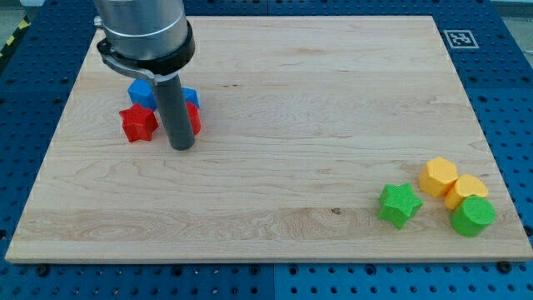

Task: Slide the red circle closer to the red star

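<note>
- The red star (138,123), a matte plastic block with blunt points, lies on the pale wooden board (275,100) near the view's upper left.
- A blue block (141,92) sits just above it; its shape is hard to make out.
- My tip (181,147), the end of a smooth dark rod, rests on the wood just right of the star, holding nothing.
- The red circle (194,118) shows only as a sliver behind the rod, a second blue block (190,97) above it.
- At lower right cluster a green star (398,205), an orange hexagonal block (438,177), a yellow block (466,190) and a green cylinder (473,216).
</note>
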`<action>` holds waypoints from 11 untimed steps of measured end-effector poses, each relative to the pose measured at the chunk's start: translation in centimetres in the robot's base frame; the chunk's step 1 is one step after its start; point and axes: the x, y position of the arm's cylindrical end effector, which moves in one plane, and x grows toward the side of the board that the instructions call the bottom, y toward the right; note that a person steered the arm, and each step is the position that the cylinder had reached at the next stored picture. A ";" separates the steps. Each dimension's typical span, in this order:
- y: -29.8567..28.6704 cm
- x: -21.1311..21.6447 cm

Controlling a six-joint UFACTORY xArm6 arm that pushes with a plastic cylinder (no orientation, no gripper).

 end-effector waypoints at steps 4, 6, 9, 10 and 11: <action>5.5 -1.1; 8.5 -5.8; 2.4 -7.1; 0.5 -7.1; 0.2 -7.1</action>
